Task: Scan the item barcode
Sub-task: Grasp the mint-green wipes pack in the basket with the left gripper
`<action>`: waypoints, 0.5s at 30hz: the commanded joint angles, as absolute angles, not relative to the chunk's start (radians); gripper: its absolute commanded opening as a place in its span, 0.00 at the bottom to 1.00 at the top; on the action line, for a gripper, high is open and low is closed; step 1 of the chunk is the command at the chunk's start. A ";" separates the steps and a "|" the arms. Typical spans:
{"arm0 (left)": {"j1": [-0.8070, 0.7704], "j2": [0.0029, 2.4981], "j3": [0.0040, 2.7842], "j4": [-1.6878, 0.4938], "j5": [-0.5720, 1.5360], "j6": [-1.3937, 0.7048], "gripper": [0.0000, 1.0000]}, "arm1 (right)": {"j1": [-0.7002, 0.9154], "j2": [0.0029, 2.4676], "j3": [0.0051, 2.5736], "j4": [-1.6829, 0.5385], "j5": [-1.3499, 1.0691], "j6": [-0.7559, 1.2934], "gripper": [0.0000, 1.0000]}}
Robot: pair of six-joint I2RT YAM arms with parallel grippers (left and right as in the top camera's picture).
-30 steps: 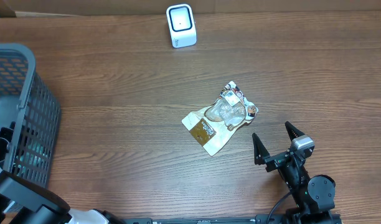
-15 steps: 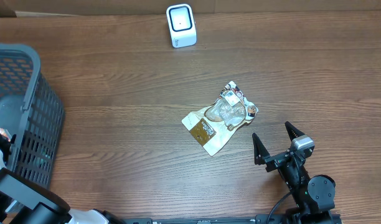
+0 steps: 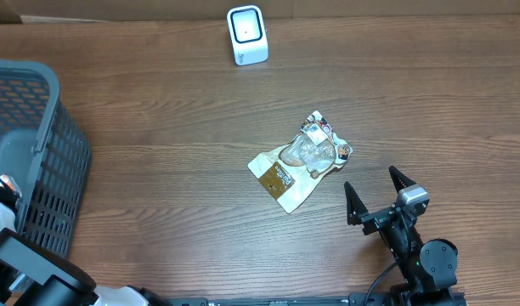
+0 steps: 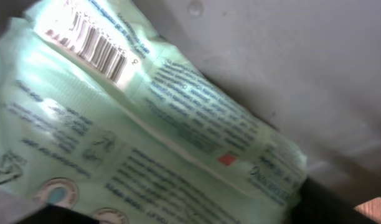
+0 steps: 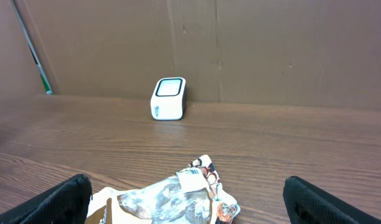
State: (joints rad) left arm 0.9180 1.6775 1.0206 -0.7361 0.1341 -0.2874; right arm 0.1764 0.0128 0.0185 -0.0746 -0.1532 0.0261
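A pale green printed packet [image 4: 147, 137] fills the left wrist view, lying on the grey floor of the basket [image 3: 39, 110]. Its barcode [image 4: 91, 46] faces the camera at the upper left. My left gripper [image 4: 178, 211] is down in the basket right over this packet, and only dark finger edges show at the bottom corners. The white scanner [image 3: 247, 36] stands at the table's far edge, also visible as the scanner [image 5: 169, 98] in the right wrist view. My right gripper [image 3: 375, 197] stands open near the front edge, holding nothing.
A clear and brown snack packet [image 3: 301, 161] lies on the wood table between the right gripper and the scanner. The same snack packet [image 5: 178, 199] sits just ahead of the right fingers. A cardboard wall [image 5: 240, 43] closes off the far side.
The basket has shifted a little to the right and the left arm has sunk lower at the left edge. The right arm and the snack packet have not moved.
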 commanded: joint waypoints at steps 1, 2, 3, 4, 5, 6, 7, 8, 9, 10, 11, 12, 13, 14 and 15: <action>0.916 1.681 0.975 -0.735 0.112 -0.277 0.36 | 0.173 0.004 0.008 -0.070 -0.155 0.027 1.00; 0.916 1.681 0.975 -0.733 0.112 -0.277 0.26 | 0.173 0.004 0.008 -0.070 -0.155 0.027 1.00; 0.916 1.681 0.976 -0.731 0.113 -0.277 0.19 | 0.173 0.004 0.008 -0.070 -0.155 0.027 1.00; 0.916 1.681 0.977 -0.732 0.116 -0.277 0.14 | 0.173 0.004 0.008 -0.070 -0.155 0.027 1.00; 0.916 1.681 0.978 -0.733 0.121 -0.277 0.10 | 0.173 0.004 0.008 -0.070 -0.155 0.027 1.00; 0.916 1.681 0.979 -0.734 0.125 -0.277 0.07 | 0.173 0.004 0.008 -0.070 -0.155 0.027 1.00; 0.916 1.681 0.980 -0.739 0.125 -0.277 0.04 | 0.173 0.004 0.008 -0.070 -0.155 0.027 1.00; 0.916 1.681 0.982 -0.747 0.126 -0.277 0.04 | 0.173 0.004 0.008 -0.070 -0.155 0.027 1.00; 0.916 1.679 0.987 -0.756 0.134 -0.277 0.04 | 0.173 0.004 0.008 -0.070 -0.155 0.027 1.00; 0.916 1.678 0.995 -0.767 0.144 -0.277 0.04 | 0.173 0.004 0.008 -0.070 -0.155 0.027 1.00; 0.916 1.674 1.007 -0.785 0.156 -0.277 0.04 | 0.173 0.004 0.008 -0.070 -0.155 0.027 1.00; 0.916 1.672 1.021 -0.803 0.163 -0.277 0.04 | 0.173 0.004 0.008 -0.070 -0.155 0.027 1.00; 0.916 1.668 1.042 -0.828 0.172 -0.277 0.04 | 0.173 0.004 0.008 -0.070 -0.155 0.027 1.00; 0.916 1.663 1.075 -0.860 0.183 -0.277 0.04 | 0.173 0.004 0.008 -0.070 -0.155 0.027 1.00; 0.916 1.659 1.103 -0.888 0.192 -0.277 0.04 | 0.173 0.004 0.008 -0.070 -0.155 0.027 1.00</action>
